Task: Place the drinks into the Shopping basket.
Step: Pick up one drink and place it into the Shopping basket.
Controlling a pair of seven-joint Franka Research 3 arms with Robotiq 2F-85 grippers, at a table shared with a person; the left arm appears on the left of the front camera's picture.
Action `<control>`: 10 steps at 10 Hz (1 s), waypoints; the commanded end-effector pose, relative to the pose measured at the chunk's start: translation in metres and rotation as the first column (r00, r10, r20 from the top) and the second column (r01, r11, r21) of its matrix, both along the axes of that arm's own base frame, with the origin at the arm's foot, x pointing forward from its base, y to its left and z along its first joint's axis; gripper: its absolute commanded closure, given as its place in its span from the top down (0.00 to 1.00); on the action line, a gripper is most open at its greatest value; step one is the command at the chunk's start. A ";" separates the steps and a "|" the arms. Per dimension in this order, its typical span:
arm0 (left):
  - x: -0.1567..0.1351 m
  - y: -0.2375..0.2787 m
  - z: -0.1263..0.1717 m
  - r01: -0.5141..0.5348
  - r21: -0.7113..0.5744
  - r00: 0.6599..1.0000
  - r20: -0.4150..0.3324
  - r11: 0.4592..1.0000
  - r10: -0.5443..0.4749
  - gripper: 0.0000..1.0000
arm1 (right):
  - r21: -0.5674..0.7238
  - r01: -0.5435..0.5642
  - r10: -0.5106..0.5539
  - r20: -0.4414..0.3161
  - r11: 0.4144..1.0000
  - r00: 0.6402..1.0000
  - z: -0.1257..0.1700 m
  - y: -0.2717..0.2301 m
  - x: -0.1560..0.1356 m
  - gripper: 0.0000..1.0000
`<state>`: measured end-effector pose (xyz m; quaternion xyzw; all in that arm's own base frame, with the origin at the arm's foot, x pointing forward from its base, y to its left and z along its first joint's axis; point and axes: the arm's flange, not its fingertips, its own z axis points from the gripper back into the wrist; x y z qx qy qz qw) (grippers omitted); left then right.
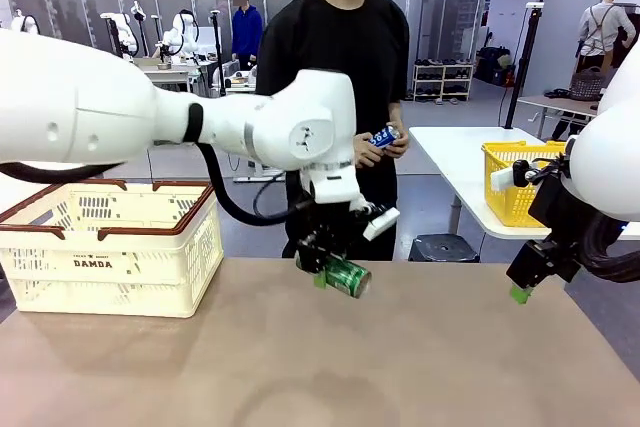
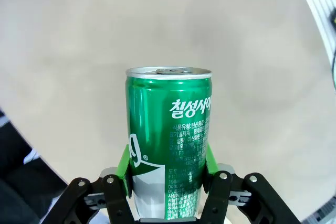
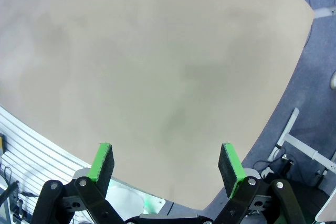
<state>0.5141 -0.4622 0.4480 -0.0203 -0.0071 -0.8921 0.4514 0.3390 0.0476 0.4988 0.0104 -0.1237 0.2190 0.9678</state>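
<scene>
Found left gripper (image 1: 328, 265) clenched on green can (image 1: 346, 278), pads on its lower half, silver top pointing away from the wrist. Found it tilted well over, in the air near the middle of the table's (image 1: 420, 367) far edge, well apart from the basket (image 1: 130, 242) at the far left corner. Found right gripper (image 3: 167, 162) released, jaws wide with nothing between, hovering near the far right corner. Saw blue can (image 1: 383, 136) off the table altogether, in the person's hands (image 1: 372, 152) beyond the far edge. Judged the carry to the basket as the step in hand, with the second of two cans not yet handed over. Judged the risks thus: a slip of a smooth, round can from a low grip during the swing left; a knock of can or fingers against the brown rim or handles if brought across too low; a drop from too high, denting the can or bouncing it off the lattice wall; a release short of the rim, letting it roll over the bare top toward an edge. Noted also the person close behind the arm. Saw a plain, matt, beige-grey top, flat and bare. Saw beyond it an open lab hall: a white table with a yellow basket (image 1: 505, 197) at the right, shelving, other benches farther back.
</scene>
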 end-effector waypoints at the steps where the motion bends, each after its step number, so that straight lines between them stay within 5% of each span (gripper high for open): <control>1: -0.008 0.033 0.028 -0.076 0.003 0.997 0.000 0.997 0.076 0.00 | 0.006 -0.004 0.004 -0.003 1.000 1.000 -0.002 -0.001 -0.002 1.00; 5: -0.015 0.079 0.067 -0.158 -0.006 0.987 0.027 0.987 0.158 0.00 | 0.006 -0.004 0.004 -0.003 1.000 1.000 -0.002 -0.001 -0.002 1.00; 10: -0.002 0.080 0.074 -0.146 0.003 0.988 0.045 0.989 0.146 0.00 | 0.006 -0.004 0.004 -0.003 1.000 1.000 -0.002 -0.001 -0.002 1.00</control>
